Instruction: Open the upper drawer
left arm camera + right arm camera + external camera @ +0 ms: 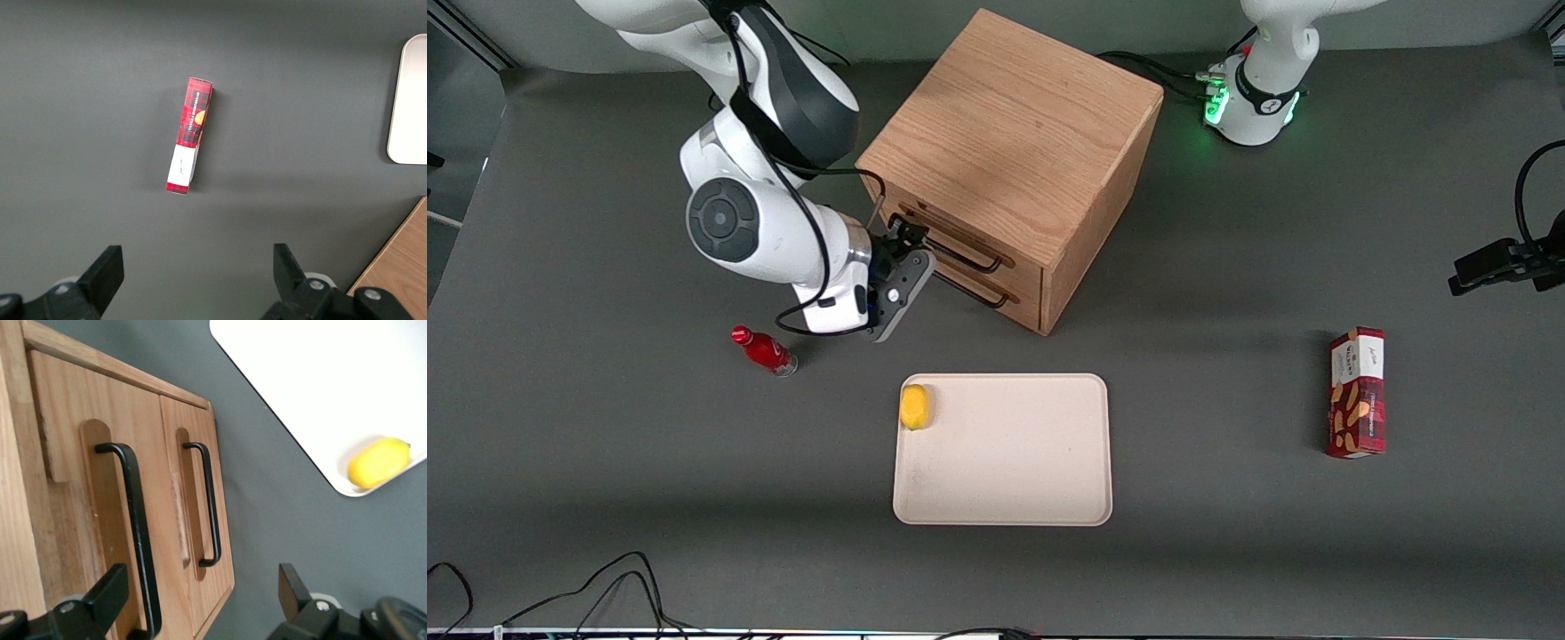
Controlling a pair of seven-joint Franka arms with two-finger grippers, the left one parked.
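The upper drawer [951, 238], closed, tops the cabinet [1009, 133] front, with the gripper [903, 253] at its handle [960, 256] end. At the wrist, the fingers [110, 593] are spread, one beside that handle [137, 520].

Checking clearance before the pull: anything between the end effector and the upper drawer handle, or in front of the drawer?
Nothing visible. The end effector sits open at the upper drawer handle. The table in front is bare; the tray and bottle lie nearer the camera.

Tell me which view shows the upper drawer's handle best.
The right wrist view: the upper drawer's handle runs large and close, with the open tool straddling its end. The front view shows it small, partly hidden. The left wrist view misses it.
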